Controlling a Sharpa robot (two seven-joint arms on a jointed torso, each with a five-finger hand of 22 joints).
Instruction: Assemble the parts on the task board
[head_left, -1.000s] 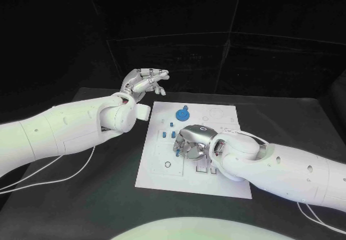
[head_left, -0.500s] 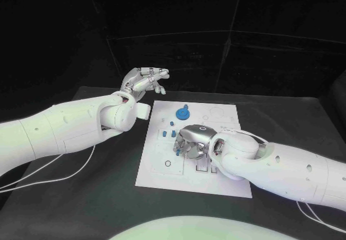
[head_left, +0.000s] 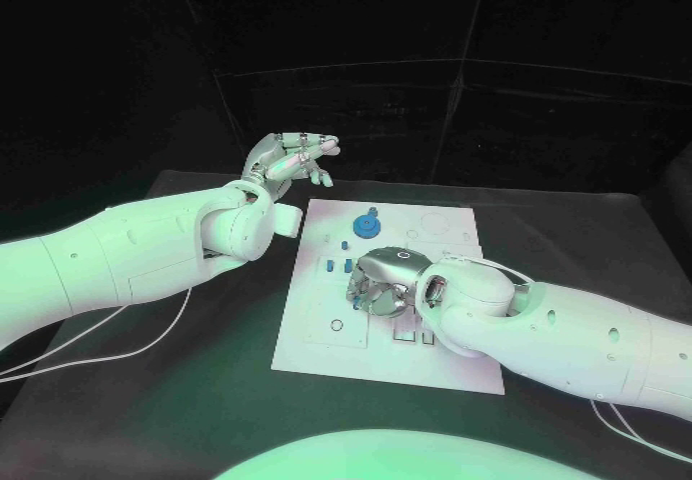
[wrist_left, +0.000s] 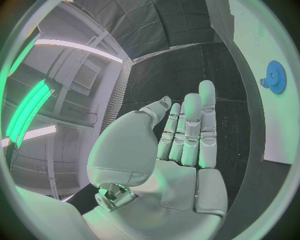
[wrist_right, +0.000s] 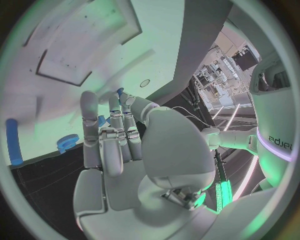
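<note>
We see the left robot hand (head_left: 293, 158) raised off the black surface (head_left: 173, 360), beyond the task board's (head_left: 325, 345) far-left corner, fingers straight & apart, holding nothing; approx. same spot as 1 s ago. On the board, small blue parts (head_left: 338, 266) stand at mid-left, w/ a blue gear (head_left: 368, 227) farther back, unmoved. The right robot hand (head_left: 379, 285) sits low over the board's middle, fingers curled down, a small blue part (wrist_right: 119, 92) at its fingertips; whether it's pinched we can't tell. It has edged slightly left vs. earlier.
</note>
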